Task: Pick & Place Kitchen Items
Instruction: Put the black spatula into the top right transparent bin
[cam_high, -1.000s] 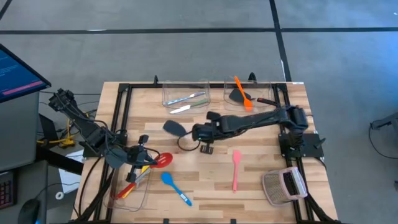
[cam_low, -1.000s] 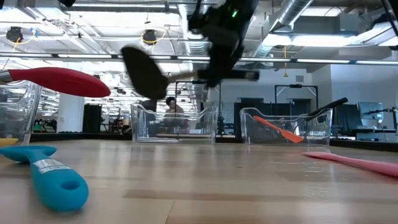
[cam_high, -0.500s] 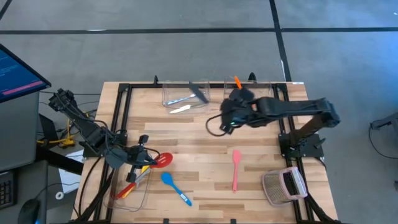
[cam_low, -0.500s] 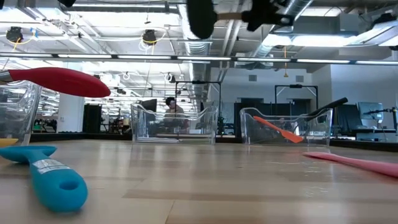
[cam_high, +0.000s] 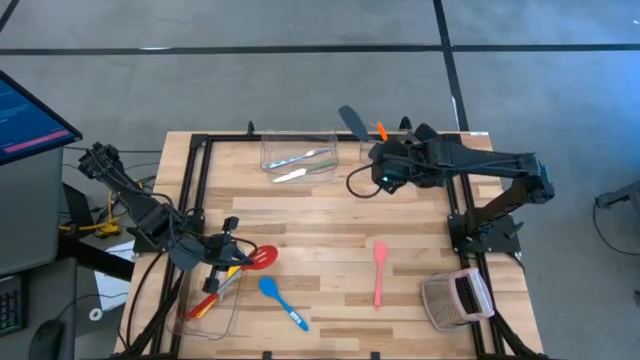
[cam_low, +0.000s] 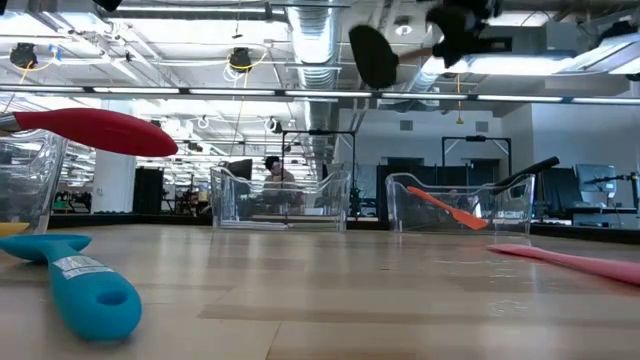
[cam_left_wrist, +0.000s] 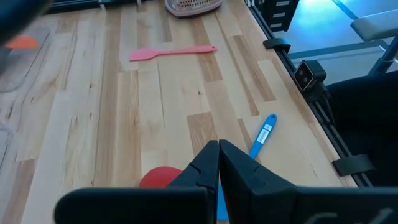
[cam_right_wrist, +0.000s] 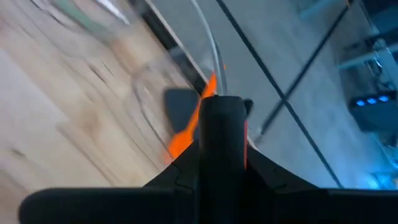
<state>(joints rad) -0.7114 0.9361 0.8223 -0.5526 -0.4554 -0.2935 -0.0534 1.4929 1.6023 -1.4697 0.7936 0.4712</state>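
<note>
Gripping a black turner (cam_high: 351, 124), the right claw (cam_high: 380, 160) hangs over the back-right bin (cam_high: 395, 150); the low view shows the turner (cam_low: 373, 56) raised high. The left claw (cam_left_wrist: 218, 163), pressed together, waits over the front-left corner by the red spoon (cam_high: 262, 257). The blue spatula's (cam_low: 75, 280) label is unreadable.

Wood, plastic, matt black

The table (cam_high: 330, 215) is pale wood planks; the bins (cam_high: 297, 150) clear glossy plastic; the turner (cam_high: 352, 123) matt black.
</note>
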